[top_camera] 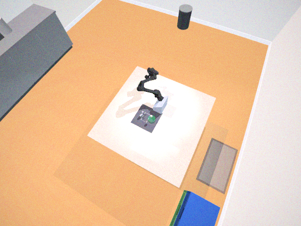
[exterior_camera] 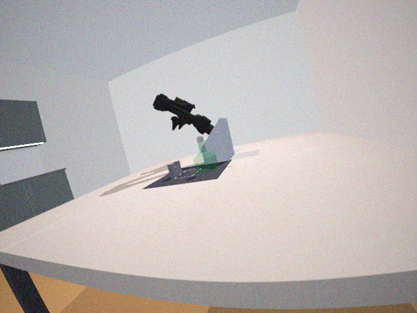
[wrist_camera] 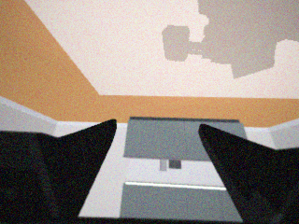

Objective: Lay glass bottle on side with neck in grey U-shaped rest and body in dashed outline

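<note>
An orange-brown floor (top_camera: pixel 109 170) (exterior_camera: pixel 178 298) (wrist_camera: pixel 37 89) spreads beneath a broad, pale rectangular table (top_camera: pixel 155 150) (exterior_camera: pixel 235 229) (wrist_camera: pixel 117 56), pictured with dark grey, box-shaped cabinets (top_camera: pixel 31 58) (exterior_camera: pixel 40 192) (wrist_camera: pixel 184 137) beyond one side. A bright blue box-shaped object (top_camera: pixel 199 209), edged in green, stands past a table corner in the top view, and a black cylinder with a grey top (top_camera: pixel 183 19) stands near the far wall. Above the tabletop, a black jointed robot arm (top_camera: pixel 148 90) (exterior_camera: pixel 183 113) bends sharply at its elbow, its shadow falling across the pale surface. A dark grey square mat (top_camera: pixel 148 127) (exterior_camera: pixel 208 175) lies on the table, with a pale blue-grey wedge-shaped block (top_camera: pixel 160 105) (exterior_camera: pixel 220 143) standing at its edge. The arm's black two-fingered gripper (top_camera: pixel 146 76) (exterior_camera: pixel 176 125) (wrist_camera: pixel 158 125) is raised well apart from the mat, its fingers spread nearly to their full width with nothing between them. The translucent green glass bottle (top_camera: pixel 151 118) (exterior_camera: pixel 205 160) stands upright on the mat, its narrow neck and grey top pointing up; whether it touches the block cannot be told. A white dashed outline (top_camera: pixel 145 117) marks the mat beside the bottle, between it and the small grey U-shaped rest (top_camera: pixel 141 114) (exterior_camera: pixel 174 169). The rest stands apart from the bottle, whose neck is not lying in it.
</note>
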Tool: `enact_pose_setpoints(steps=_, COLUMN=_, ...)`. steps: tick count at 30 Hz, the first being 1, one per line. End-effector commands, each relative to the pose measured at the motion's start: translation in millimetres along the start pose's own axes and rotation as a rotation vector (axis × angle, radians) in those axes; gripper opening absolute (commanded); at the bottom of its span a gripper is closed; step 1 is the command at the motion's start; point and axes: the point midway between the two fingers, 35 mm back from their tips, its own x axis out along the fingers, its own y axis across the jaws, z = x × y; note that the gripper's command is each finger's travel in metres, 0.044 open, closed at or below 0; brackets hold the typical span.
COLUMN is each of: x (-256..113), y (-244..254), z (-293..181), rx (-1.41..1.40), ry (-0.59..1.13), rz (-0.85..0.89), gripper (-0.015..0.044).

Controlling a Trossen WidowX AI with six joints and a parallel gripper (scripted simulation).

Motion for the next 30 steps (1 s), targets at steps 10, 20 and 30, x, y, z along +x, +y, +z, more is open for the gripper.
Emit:
enact_pose_setpoints(steps=10, x=42, y=-11, z=-4, rx=0.211, ry=0.029, rz=-0.103, gripper=0.0440)
enact_pose_setpoints(steps=20, x=115, y=-53, z=-4, rx=0.562, ry=-0.014, rz=-0.265, gripper=0.0440)
enact_pose_setpoints(steps=30, x=183, y=-140, z=11, rx=0.934, ry=-0.200, rz=-0.400, gripper=0.0440)
